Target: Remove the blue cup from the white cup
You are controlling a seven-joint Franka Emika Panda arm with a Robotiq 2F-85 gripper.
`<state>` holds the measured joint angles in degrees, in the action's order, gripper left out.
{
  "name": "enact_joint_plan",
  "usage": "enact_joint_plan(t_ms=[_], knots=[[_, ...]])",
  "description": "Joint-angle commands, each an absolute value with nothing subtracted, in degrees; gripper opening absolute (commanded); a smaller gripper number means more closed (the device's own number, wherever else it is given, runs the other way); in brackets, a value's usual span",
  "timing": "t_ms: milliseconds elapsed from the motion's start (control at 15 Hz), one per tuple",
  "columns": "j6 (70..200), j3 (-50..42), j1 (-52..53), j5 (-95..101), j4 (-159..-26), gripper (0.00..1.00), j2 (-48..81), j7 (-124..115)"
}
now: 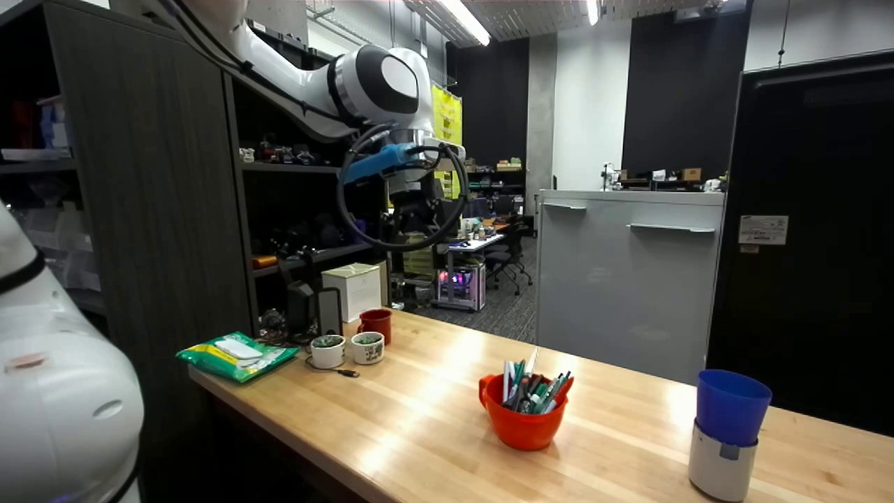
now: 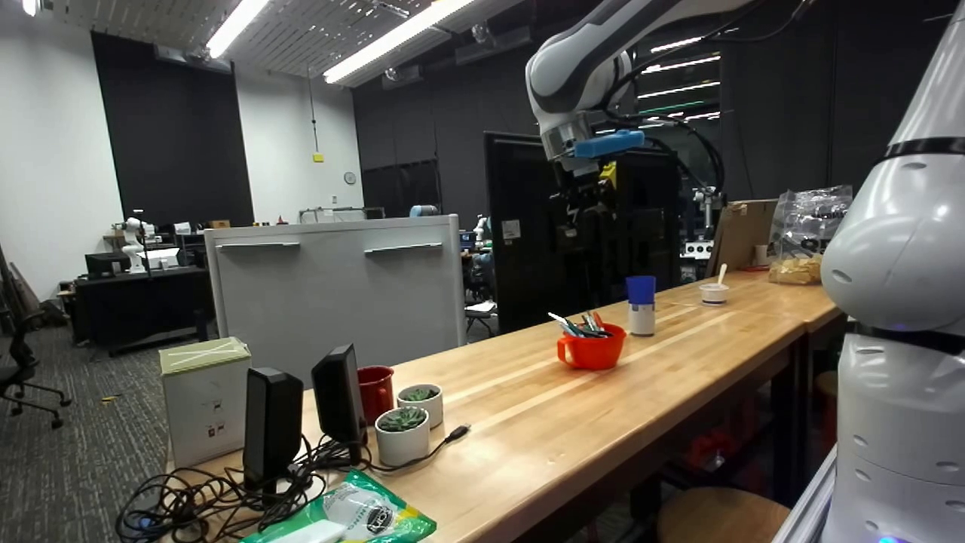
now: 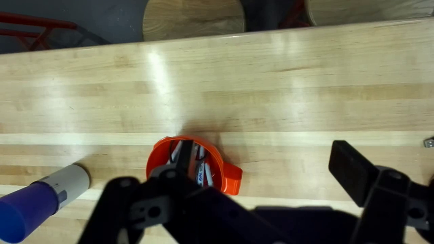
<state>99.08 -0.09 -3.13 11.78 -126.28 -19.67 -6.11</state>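
Blue tumbler (image 1: 733, 409), upright, its lower end seated in the white cup (image 1: 721, 464) on the wooden table (image 1: 433, 426); can't tell how deep it sits. Long axis vert. in both exterior views; in the wrist view the pair appears to lean, mouth toward 8 o'clock, prob. only perspective.

From the midpoint btwn the fingers (image 3: 352, 173) in the wrist view, the tumbler lies nearly at 9 o'clock, slightly toward 8, well apart. Also at 9 o'clock but nearer, btwn the two, is a red handled bowl (image 3: 232, 179) w/ pens (image 1: 534, 397) sticking up. In both exterior views the tumbler is lower than the fingers, approx. 4 to 5 o'clock from them.

Fingers are spread wide along a 9-to-3 o'clock line, holding nothing, touching nothing. The 9 o'clock finger overlaps the bowl in the wrist view, but both exterior views put it well above.

Next move, prob.: travel toward 9 o'clock in the wrist view, high enough to clear the pens, then lower astride the tumbler's rim; gap looks ample. Risk: if the fit is snug, the white cup could rise w/ it.
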Motion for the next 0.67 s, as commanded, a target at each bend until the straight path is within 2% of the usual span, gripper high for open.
enact_joint_plan(t_ms=[0,600], knots=[[98.93,-0.22,-2.99,11.79,-126.15,1.00,-19.63,-6.14],[98.69,-4.99,-4.71,9.71,-116.86,1.00,-11.14,-1.38]])
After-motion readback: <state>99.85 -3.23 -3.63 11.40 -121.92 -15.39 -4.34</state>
